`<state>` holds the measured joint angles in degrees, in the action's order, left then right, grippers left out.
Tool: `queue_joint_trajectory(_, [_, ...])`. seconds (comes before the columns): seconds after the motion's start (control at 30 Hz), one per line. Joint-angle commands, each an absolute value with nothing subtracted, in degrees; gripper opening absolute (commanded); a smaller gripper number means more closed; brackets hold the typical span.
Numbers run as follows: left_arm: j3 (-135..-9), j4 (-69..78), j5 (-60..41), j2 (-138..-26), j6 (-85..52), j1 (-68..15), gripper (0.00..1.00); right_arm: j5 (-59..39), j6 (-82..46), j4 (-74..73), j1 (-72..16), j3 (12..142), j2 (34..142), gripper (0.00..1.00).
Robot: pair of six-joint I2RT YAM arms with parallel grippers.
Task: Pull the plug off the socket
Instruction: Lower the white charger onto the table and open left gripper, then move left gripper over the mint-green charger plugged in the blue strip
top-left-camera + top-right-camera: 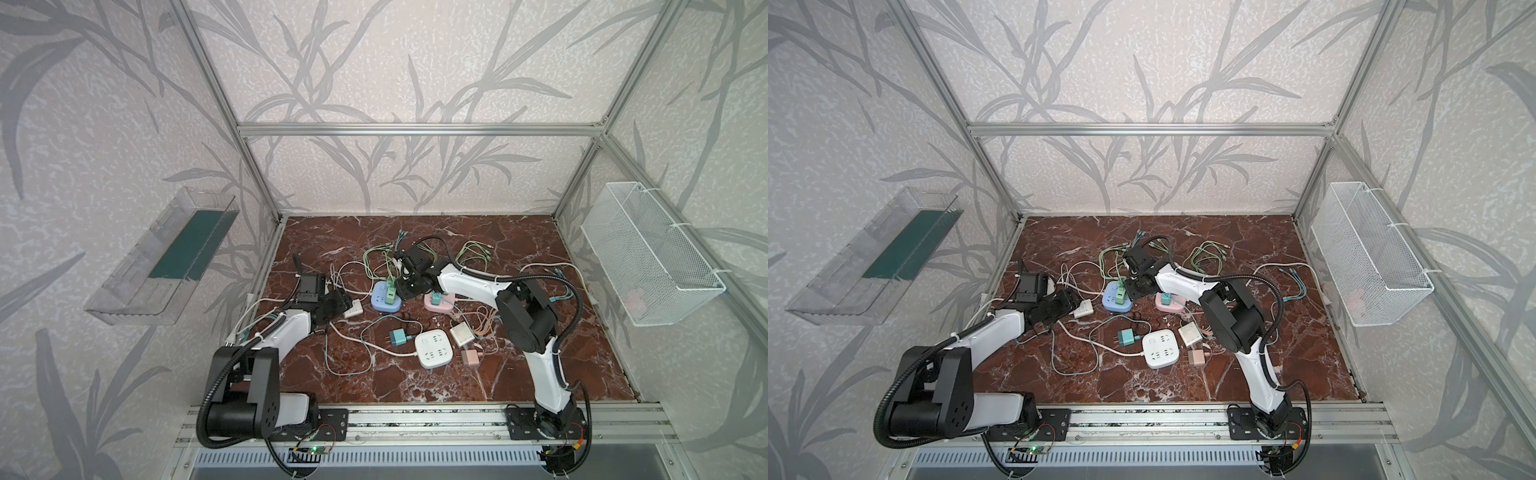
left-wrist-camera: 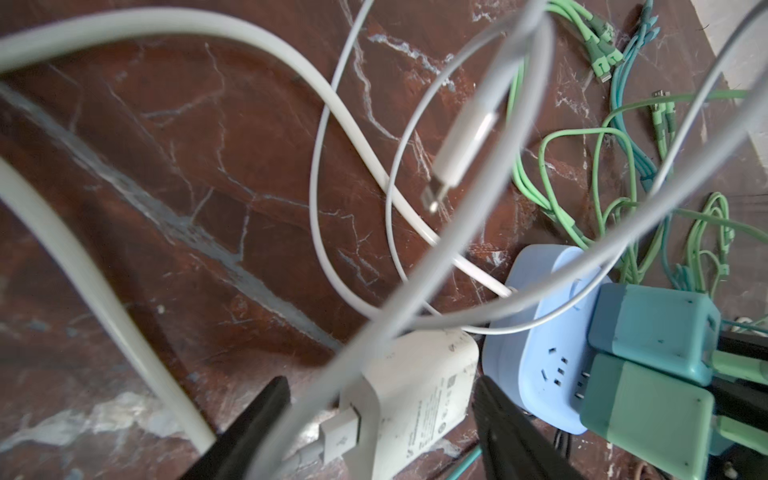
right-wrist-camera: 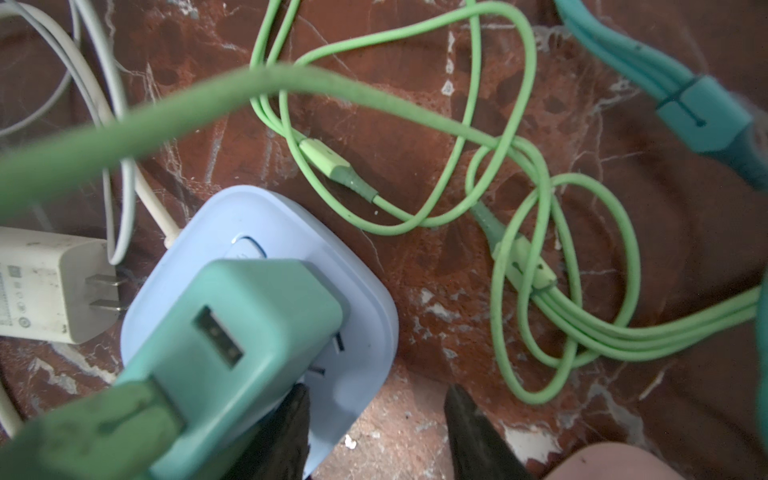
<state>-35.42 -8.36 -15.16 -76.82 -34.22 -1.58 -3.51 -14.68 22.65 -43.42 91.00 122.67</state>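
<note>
The white plug looks done: it's out, lying on the tabletop just beside the blue socket. The left hand is released, with a finger on either side and gaps showing. I'd back it off straight and slow, because a white cable loops close by the wrist and could drag the plug. The right hand is parted and grips nothing, one finger seemingly on the socket top. Only the right wrist view shows the bare prongs. Two green plugs sit in the socket.
</note>
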Motion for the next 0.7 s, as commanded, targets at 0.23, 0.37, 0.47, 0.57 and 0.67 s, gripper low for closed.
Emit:
queue_joint_trajectory(0.23, [-37.24, -15.05, -6.6, -70.16, -32.83, -1.34, 0.85, -4.6, -13.67, 26.28, -43.95, 90.08, 121.99, 0.54])
queue_joint_trajectory(0.37, [-37.34, -15.38, -7.05, -68.87, -32.61, -1.32, 0.89, -4.41, -13.62, 26.61, -43.95, 90.42, 121.82, 0.55])
queue_joint_trajectory(0.47, [-37.54, -15.45, -8.13, -68.85, -32.59, -1.38, 0.89, -4.4, -13.62, 26.8, -43.95, 90.41, 121.58, 0.56])
queue_joint_trajectory(0.57, [-37.83, -14.92, -11.09, -68.93, -32.04, -1.43, 0.89, -4.44, -13.62, 26.71, -43.95, 90.27, 121.12, 0.58])
queue_joint_trajectory(0.67, [-37.47, -13.91, -13.09, -67.94, -31.88, -1.41, 0.89, -4.64, -13.62, 26.63, -43.95, 90.18, 120.85, 0.59])
